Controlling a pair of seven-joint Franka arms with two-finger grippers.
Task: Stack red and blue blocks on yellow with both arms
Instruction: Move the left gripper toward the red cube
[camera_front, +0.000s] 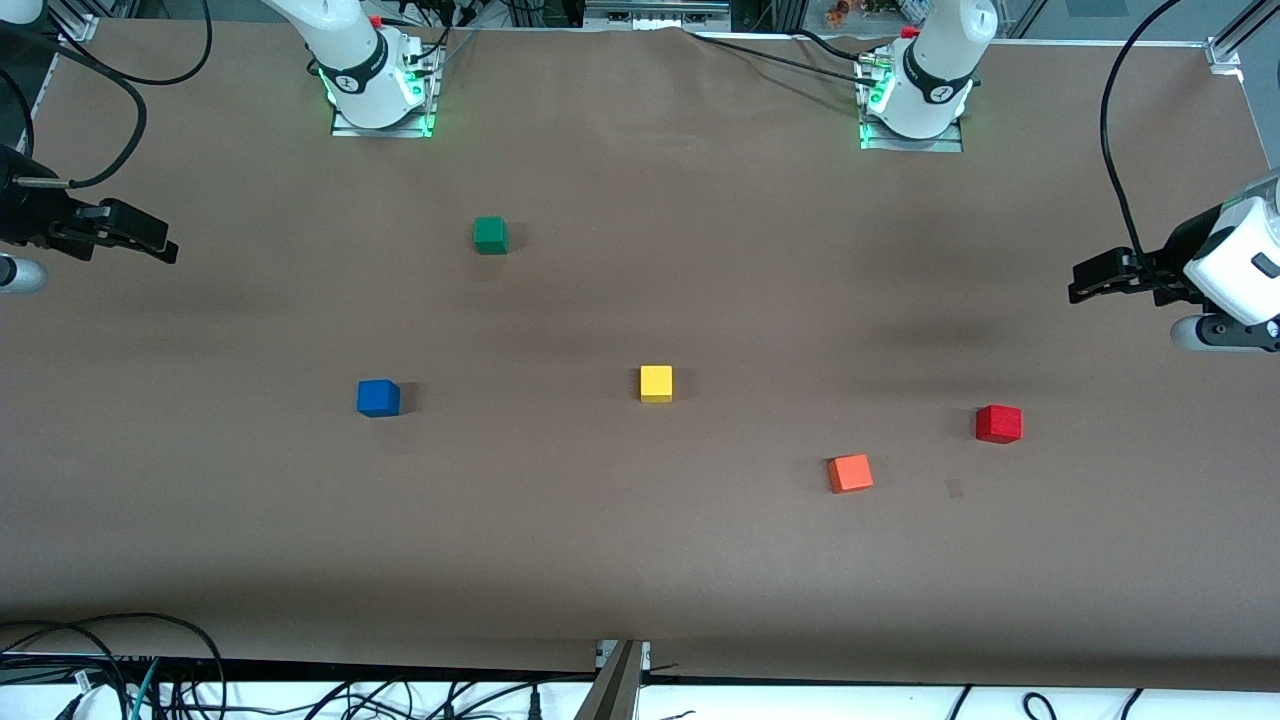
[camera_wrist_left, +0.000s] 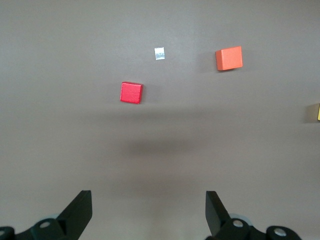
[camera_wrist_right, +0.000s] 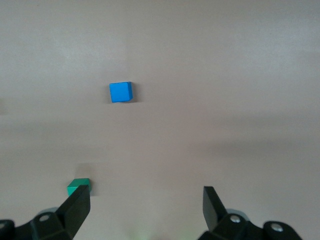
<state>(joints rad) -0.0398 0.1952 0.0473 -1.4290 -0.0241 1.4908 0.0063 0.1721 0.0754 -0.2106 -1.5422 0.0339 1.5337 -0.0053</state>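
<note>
The yellow cube (camera_front: 656, 383) sits mid-table; its edge shows in the left wrist view (camera_wrist_left: 317, 112). The blue cube (camera_front: 378, 397) lies beside it toward the right arm's end and shows in the right wrist view (camera_wrist_right: 121, 92). The red cube (camera_front: 998, 423) lies toward the left arm's end and shows in the left wrist view (camera_wrist_left: 131, 92). My left gripper (camera_front: 1085, 283) (camera_wrist_left: 148, 210) is open and empty, up over the table's left-arm end. My right gripper (camera_front: 160, 245) (camera_wrist_right: 146, 207) is open and empty, up over the right-arm end.
An orange cube (camera_front: 850, 473) (camera_wrist_left: 229, 58) lies between yellow and red, nearer the front camera. A green cube (camera_front: 490, 235) (camera_wrist_right: 78, 187) lies farther from the camera, toward the right arm's base. A small scrap of tape (camera_front: 955, 488) (camera_wrist_left: 159, 53) lies near the red cube.
</note>
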